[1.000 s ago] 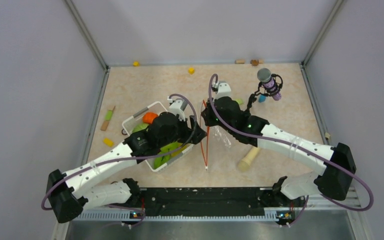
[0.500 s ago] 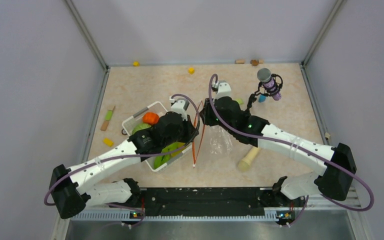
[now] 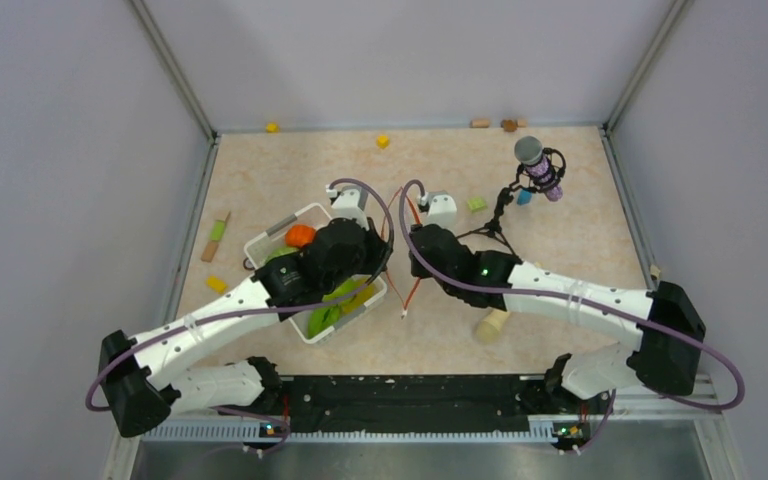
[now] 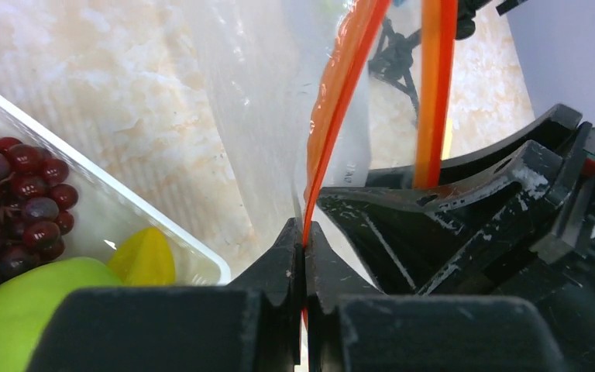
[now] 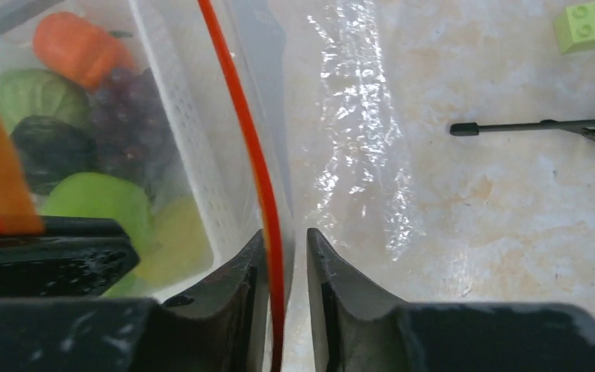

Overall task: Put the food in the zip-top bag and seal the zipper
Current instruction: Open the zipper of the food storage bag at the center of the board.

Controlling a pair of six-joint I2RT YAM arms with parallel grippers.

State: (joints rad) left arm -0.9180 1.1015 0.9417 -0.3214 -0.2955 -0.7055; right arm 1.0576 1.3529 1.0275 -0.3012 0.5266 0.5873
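Note:
The zip-top bag (image 4: 263,93) hangs as clear film between the two grippers, just right of the basket. Its zipper (image 3: 415,290) is a thin red-orange strip. My left gripper (image 4: 304,232) is shut on one strip of the zipper (image 4: 341,85); a second strip (image 4: 436,77) runs past to the right. My right gripper (image 5: 285,236) is open, with the zipper (image 5: 240,108) running through the gap against its left finger. The food lies in the basket: something long and orange (image 3: 300,236), grapes (image 4: 15,201), a green apple (image 4: 39,310) and a yellow piece (image 4: 146,260).
The white slotted basket (image 3: 260,245) stands left of centre under my left arm. A microphone on a stand (image 3: 538,165) is at the back right. A beige rod (image 3: 488,325), a green brick (image 3: 476,204) and small yellow blocks (image 3: 383,141) lie about the table.
My left gripper has shut on the zipper strip. My right gripper has let go and slid nearer along the strip. The bag's mouth has shifted toward the basket.

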